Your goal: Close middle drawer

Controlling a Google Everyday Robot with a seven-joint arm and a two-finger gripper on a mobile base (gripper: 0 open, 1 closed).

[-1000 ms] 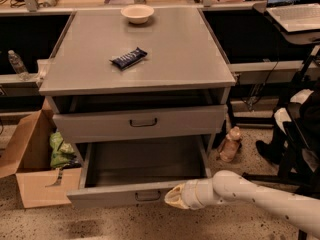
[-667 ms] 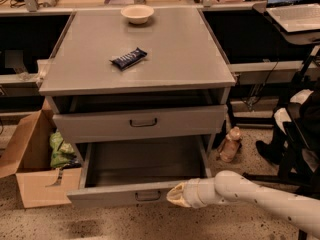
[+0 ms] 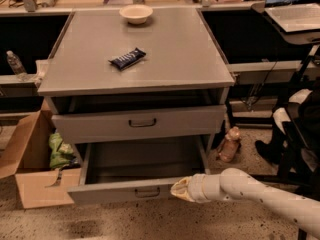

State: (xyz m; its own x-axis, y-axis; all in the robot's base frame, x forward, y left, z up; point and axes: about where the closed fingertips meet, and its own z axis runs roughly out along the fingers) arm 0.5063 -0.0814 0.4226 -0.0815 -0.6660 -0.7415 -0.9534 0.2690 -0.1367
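Observation:
The middle drawer (image 3: 115,192) is pulled far out of the grey cabinet; it is wide, shallow and empty, with a low front panel and a small dark loop handle (image 3: 147,192) at centre. My gripper (image 3: 178,189) comes in from the lower right on a white arm. Its tan tip is shut to a point and rests against the drawer's front panel, just right of the handle. Above it, the taller-fronted top drawer (image 3: 140,122) stands slightly open. The lowest drawer is hidden.
A dark snack bar (image 3: 127,58) and a cream bowl (image 3: 136,13) sit on the cabinet top. An open cardboard box (image 3: 35,171) with green packets stands at the left. A small brown bottle (image 3: 229,144) stands on the floor right of the cabinet, and a dark chair (image 3: 300,124) stands at the right.
The gripper tip has shifted very slightly up and right along the drawer front. The drawer has moved slightly inward.

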